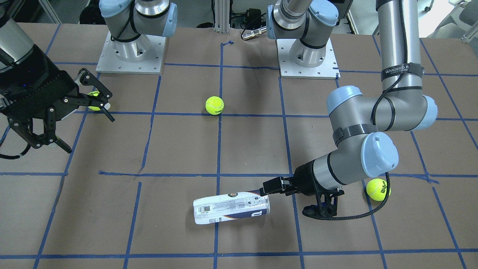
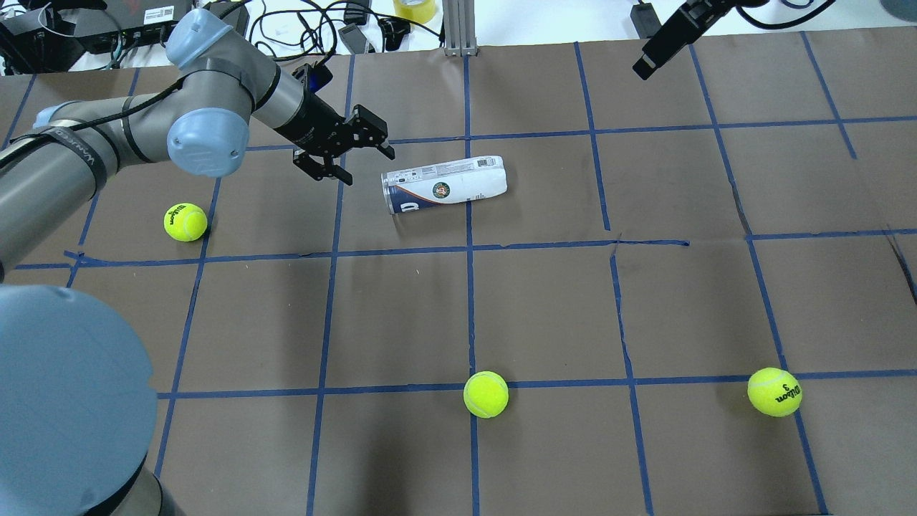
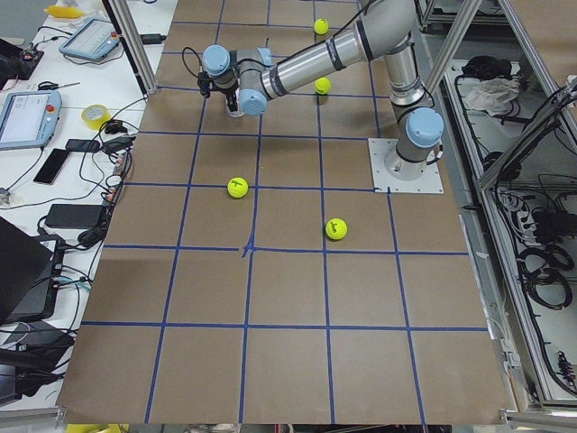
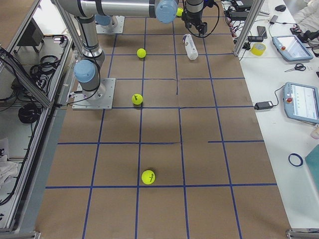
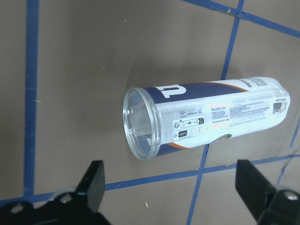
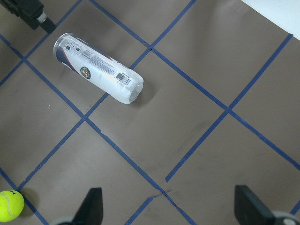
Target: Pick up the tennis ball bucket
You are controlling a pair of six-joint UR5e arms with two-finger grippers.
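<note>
The tennis ball bucket is a clear can with a white label and a navy band. It lies on its side on the brown table and looks empty. It also shows in the front view, the left wrist view and the right wrist view. My left gripper is open and empty, low over the table just off the can's open end, not around it. In the left wrist view its fingers straddle the near side of the can's mouth. My right gripper is open and empty, held high and far from the can.
Five loose tennis balls lie on the table: one near my left arm, one at the near middle, one at the near right, and one farther out on each side. Blue tape lines grid the table. Cables and gear lie beyond the far edge.
</note>
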